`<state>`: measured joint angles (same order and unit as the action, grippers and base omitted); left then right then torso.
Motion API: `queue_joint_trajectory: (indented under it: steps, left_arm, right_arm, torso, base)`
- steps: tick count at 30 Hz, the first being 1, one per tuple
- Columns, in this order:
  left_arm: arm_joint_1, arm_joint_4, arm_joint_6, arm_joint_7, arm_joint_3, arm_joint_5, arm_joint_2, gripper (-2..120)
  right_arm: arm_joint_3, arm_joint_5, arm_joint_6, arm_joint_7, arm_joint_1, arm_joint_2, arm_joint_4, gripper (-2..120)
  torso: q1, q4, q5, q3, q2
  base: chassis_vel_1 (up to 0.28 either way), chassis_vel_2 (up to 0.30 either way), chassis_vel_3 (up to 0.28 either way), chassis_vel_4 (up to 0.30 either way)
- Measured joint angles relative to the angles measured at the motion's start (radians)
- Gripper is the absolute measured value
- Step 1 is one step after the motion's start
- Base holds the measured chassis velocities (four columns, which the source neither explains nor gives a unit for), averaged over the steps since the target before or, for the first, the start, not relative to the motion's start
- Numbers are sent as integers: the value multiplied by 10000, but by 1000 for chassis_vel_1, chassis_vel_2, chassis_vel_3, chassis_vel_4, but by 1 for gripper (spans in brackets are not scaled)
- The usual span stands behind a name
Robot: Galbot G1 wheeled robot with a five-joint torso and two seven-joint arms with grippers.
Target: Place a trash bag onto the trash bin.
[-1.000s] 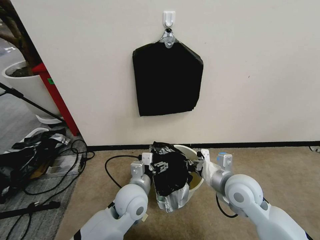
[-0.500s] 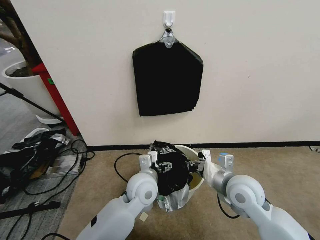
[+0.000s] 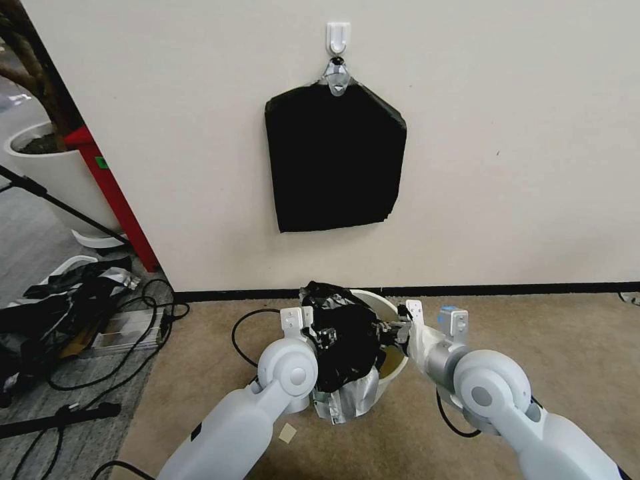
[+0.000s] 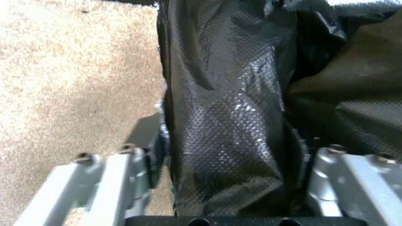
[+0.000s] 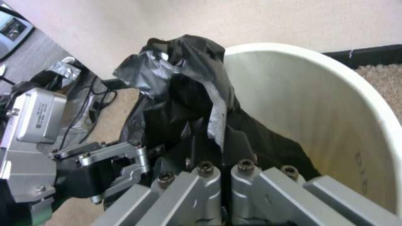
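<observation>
By the wall, on the carpet: the robot leans over the trash bin (image 3: 390,363), with one arm on each side of it.

Wall: a flat black pack (image 3: 333,157) hangs from a white hook (image 3: 338,35). It is well above the bin and plays no part here.

Floor on the left: a black-and-white heap (image 3: 60,303) lies among cables, well apart from the bin.

Trash bin: it is round and cream-white and stands upright near the wall. Its far side and right side are bare. The inside wall is bare there too.

Trash bag (image 3: 343,340): the shiny black film sits bunched over the bin's left side. Some hangs down the outside, and silver tape shows at the bottom. Some dips inside the bin.

Left gripper (image 4: 228,175): it is at the bin's left edge. Its fingers stand apart with a fold of the bag between them. The pictures do not show whether they pinch it.

Right gripper (image 5: 224,166): it reaches over the bin's mouth. Its fingers are pressed close together on a strip of the bag's taped rim.

Step in hand: it looks like the bag's mouth is being opened over the rim.

How to do it well: pull the two held parts apart slowly. Keep the film low over the rim so it hooks on. Do not tug hard, because thin film may tear or slip out.
</observation>
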<state>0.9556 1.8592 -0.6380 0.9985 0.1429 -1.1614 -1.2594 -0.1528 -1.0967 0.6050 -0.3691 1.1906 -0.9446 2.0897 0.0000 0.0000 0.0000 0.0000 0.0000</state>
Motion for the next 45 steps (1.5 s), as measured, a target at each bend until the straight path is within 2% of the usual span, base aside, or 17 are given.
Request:
queue_joint_trajectory:
  steps: [2, 4, 7, 11, 18, 20, 23, 27, 30, 31, 34, 35, 37, 38, 41, 43, 45]
  left_arm:
    - [-76, -98, -15, 53, 2, -116, -19, 46]
    - [-85, -117, -15, 61, 2, -133, -27, 42]
    - [-82, -201, -16, 98, 13, -179, -63, 27]
    - [-41, -230, -33, 231, -1, -180, -143, 15]
    - [-50, -375, -51, 494, 13, -204, -169, 11]
    - [-47, -523, 0, 634, -69, -361, -197, 4]
    - [48, -520, 112, 594, -154, -389, -151, 3]
    - [270, -423, 378, 90, -261, -215, 26, 3]
    - [607, -215, 592, -878, -349, 396, 284, 3]
    - [607, -215, 592, -878, -349, 396, 284, 3]
    - [1078, 176, 874, -1946, -485, 1337, 582, 3]
    - [1078, 176, 874, -1946, -485, 1337, 582, 3]
    - [1374, 551, 1240, -2687, -594, 1911, 763, 3]
    - [1374, 551, 1240, -2687, -594, 1911, 763, 3]
    - [1763, 1129, 1747, -3544, -794, 2564, 991, 3]
    - [1855, 1249, 1830, -3709, -844, 2707, 1050, 3]
    - [2271, 1666, 2084, -4437, -1078, 3113, 1303, 3]
  right_arm:
    - [0, -3, -8, 1, -1, 10, -18, 0]
    - [0, -3, -11, 2, -1, 11, -33, 0]
    - [-1, -2, -23, 13, -1, 12, -82, 0]
    - [6, 7, -37, 17, -1, 3, -110, 0]
    - [18, 60, -56, 22, -4, -26, -139, 0]
    - [54, 185, -121, 49, 37, -57, -198, 0]
    - [64, 274, -174, 90, 90, -70, -201, 0]
    - [91, 794, -362, 379, 169, -76, -186, 0]
    - [196, 1827, -785, 958, 216, -29, -29, 0]
    - [196, 1827, -785, 958, 216, -29, -29, 0]
    - [302, 2743, -1279, 1531, 145, 96, 244, 0]
    - [302, 2743, -1279, 1531, 145, 96, 244, 0]
    - [401, 3363, -1604, 1725, -53, 241, 352, 0]
    - [401, 3363, -1604, 1725, -53, 241, 352, 0]
    - [466, 3673, -1886, 1703, -427, 516, 411, 0]
    - [472, 3736, -1962, 1702, -528, 596, 394, 0]
    - [414, 3853, -2114, 1645, -904, 933, 276, 0]
  torso:
    - [0, 0, 0, 0, 0]
    - [0, 0, 0, 0, 0]
    - [0, 0, 0, 0, 0]
    - [0, 0, 0, 0, 0]
    - [0, 0, 0, 0, 0]
    - [0, 0, 0, -1, 1]
    - [0, -1, -1, -2, 3]
    - [0, 0, 0, -2, 3]
    - [0, 0, -1, 0, 2]
    - [0, 0, -1, 0, 2]
    - [0, -2, -2, 1, 2]
    - [0, -2, -2, 1, 2]
    - [0, 1, -1, 1, 1]
    - [0, 1, -1, 1, 1]
    - [0, 0, 0, 1, 2]
    - [0, 0, -1, 0, 1]
    - [0, 1, 2, 0, 1]
  base:
    - [0, 0, 0, 0]
    - [0, 0, 0, 0]
    - [0, 0, 0, 0]
    - [0, 0, 0, 0]
    - [0, 0, 0, 0]
    - [0, 0, 0, 0]
    - [0, 0, 0, 0]
    - [0, 0, 0, 0]
    - [0, 0, 0, 0]
    - [0, 0, 0, 0]
    - [0, 0, 0, 0]
    - [0, 0, 0, 0]
    - [0, 0, 0, 0]
    - [0, 0, 0, 0]
    - [0, 0, 0, 0]
    - [0, 0, 0, 0]
    - [0, 0, 0, 0]
